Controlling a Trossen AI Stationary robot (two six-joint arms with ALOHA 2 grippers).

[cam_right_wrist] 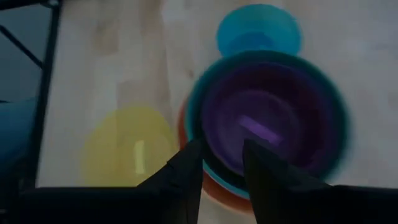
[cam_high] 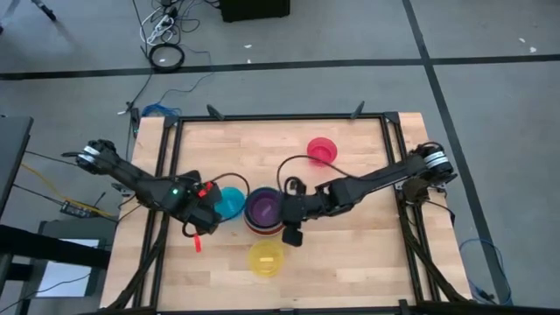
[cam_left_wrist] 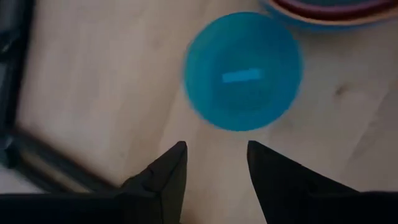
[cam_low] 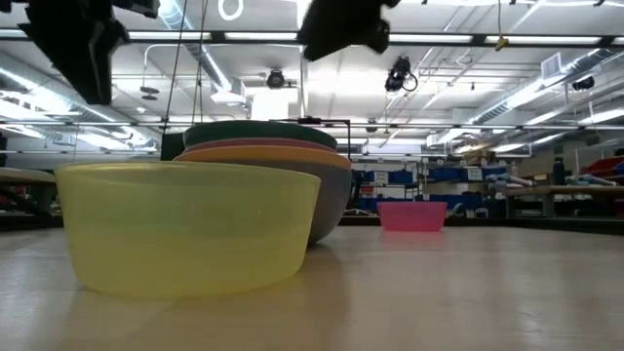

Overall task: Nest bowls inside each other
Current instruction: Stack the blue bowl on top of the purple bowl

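A stack of nested bowls stands mid-table, a purple bowl innermost within a teal rim. A blue bowl rests on its base just left of the stack. A yellow bowl sits near the front edge and a pink bowl toward the back. My left gripper hangs open above the table, just short of the blue bowl. My right gripper hovers mostly closed over the stack's near right rim, well above it in the low view.
A black metal frame runs around the wooden tabletop. A small red object is on the left arm. Bare wood shows to the right of the stack and of the yellow bowl.
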